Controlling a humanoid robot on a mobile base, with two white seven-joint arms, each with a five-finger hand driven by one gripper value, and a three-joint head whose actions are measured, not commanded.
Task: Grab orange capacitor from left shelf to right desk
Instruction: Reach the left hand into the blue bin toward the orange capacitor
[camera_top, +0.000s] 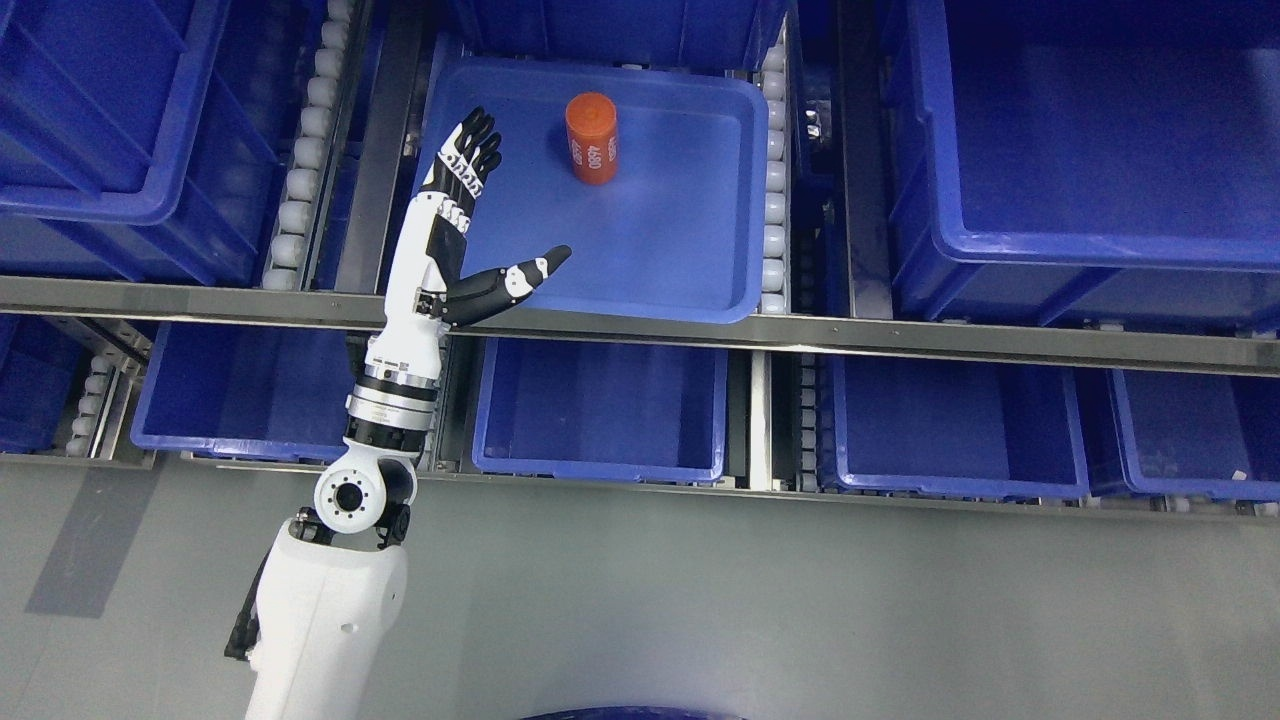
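Note:
An orange capacitor (591, 138), a short cylinder with white print on its side, stands in a shallow blue tray (690, 270) on the upper shelf level. My left hand (505, 195) reaches up from the lower left and hovers over the tray's left edge. Its fingers (472, 150) point away from me and its thumb (530, 270) sticks out to the right, so the hand is open and holds nothing. The capacitor lies apart from the hand, to the right of the fingertips. My right arm does not show.
Deep blue bins (1080, 150) fill the shelf left and right of the tray, and more blue bins (600, 410) sit on the lower level. White rollers (772, 180) and a metal rail (800, 335) border the tray. Grey floor (800, 600) lies below.

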